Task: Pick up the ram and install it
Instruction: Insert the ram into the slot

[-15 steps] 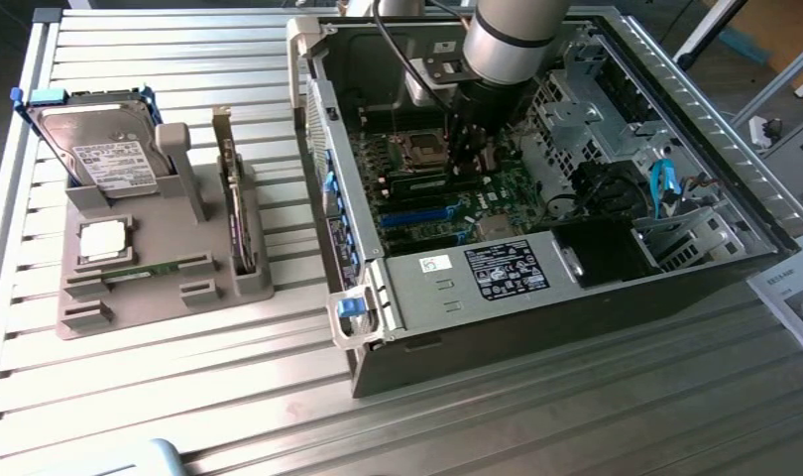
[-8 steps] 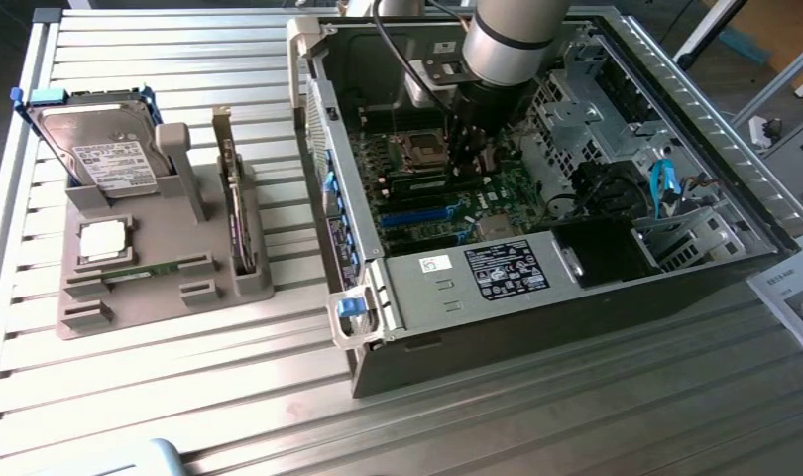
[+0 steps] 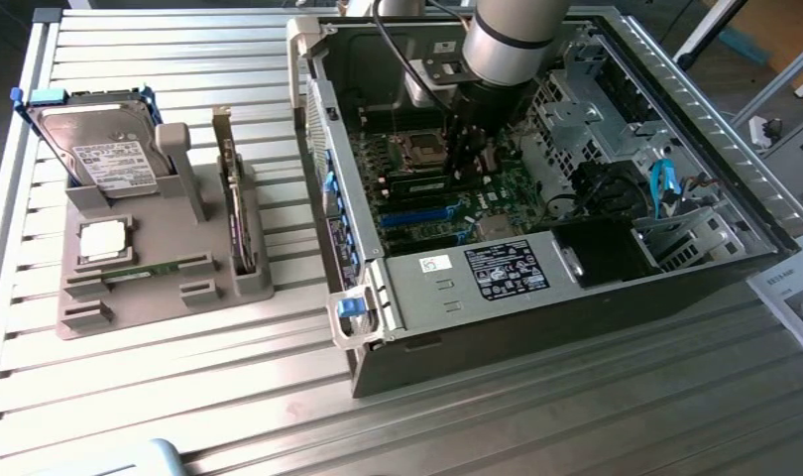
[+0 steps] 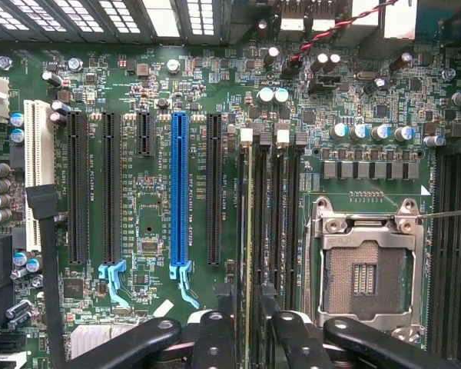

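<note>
The ram (image 4: 250, 231) is a thin green stick seen edge-on, standing in line with the first of the black memory slots beside the empty processor socket (image 4: 365, 269). My gripper (image 4: 250, 330) straddles the stick's near end, one black finger (image 4: 217, 330) on each side, part open. In the exterior view the gripper (image 3: 465, 149) reaches down into the open computer case (image 3: 534, 288), just over the motherboard's memory slots (image 3: 435, 183). Whether the stick is fully seated in the slot is not clear.
Blue and black expansion slots (image 4: 179, 192) lie beside the memory slots. Outside the case, at the exterior view's left, a grey fixture (image 3: 137, 297) holds a hard drive (image 3: 100, 149), a silver processor chip (image 3: 104, 241), an upright dark card (image 3: 234, 198) and a green strip (image 3: 157, 270).
</note>
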Motion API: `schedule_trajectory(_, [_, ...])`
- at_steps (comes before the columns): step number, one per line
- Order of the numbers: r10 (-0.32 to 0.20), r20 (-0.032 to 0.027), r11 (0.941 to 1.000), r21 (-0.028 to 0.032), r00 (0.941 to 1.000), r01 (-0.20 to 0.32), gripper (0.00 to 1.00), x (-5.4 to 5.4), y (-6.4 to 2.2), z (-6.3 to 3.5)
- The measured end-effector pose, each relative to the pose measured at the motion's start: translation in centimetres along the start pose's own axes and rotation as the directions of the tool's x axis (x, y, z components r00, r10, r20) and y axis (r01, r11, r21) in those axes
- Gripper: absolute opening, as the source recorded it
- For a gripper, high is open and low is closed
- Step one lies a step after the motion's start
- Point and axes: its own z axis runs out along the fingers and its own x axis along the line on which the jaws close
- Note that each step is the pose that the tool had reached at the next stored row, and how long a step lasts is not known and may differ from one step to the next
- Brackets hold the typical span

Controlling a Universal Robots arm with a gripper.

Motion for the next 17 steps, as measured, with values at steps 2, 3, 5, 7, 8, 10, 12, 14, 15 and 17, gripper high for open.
schedule_trajectory(2, [0.0, -0.0001, 1.0, 0.0, 1.0, 0.0, 0.26, 0.0, 0.0, -0.52])
schedule_trajectory(3, [0.0, 0.0, 1.0, 0.0, 1.0, 0.0, 0.26, 0.0, 0.0, -0.97])
schedule_trajectory(5, [0.0, -0.0003, 1.0, 0.0, 1.0, 0.0, 0.26, -0.1, -0.01, -1.52])
schedule_trajectory(7, [0.0, -0.0003, 1.0, 0.0015, 1.0, 0.0, 0.25, -0.5, -0.01, -1.93])
schedule_trajectory(8, [0.0, -0.0006, 1.0, 0.0017, 1.0, 0.0, 0.11, -0.5, -0.01, -2.52])
schedule_trajectory(10, [0.0, -0.0005, 1.0, 0.0012, 1.0, 0.0, 0.11, -0.5, -0.51, -3.92])
schedule_trajectory(12, [0.001, -0.0007, 1.0, -0.0008, 1.0, -0.001, 0.11, -0.5, -1.85, -3.91])
schedule_trajectory(14, [0.001, -0.0008, 1.0, -0.0035, 1.0, -0.001, 0.11, -0.5, -3.34, -3.88])
schedule_trajectory(15, [0.001, -0.0006, 1.0, -0.0045, 1.0, -0.001, 0.11, -0.5, -4.03, -3.85])
schedule_trajectory(17, [0.001, -0.0006, 1.0, -0.0065, 1.0, -0.001, 0.11, -0.5, -5.18, -3.8])
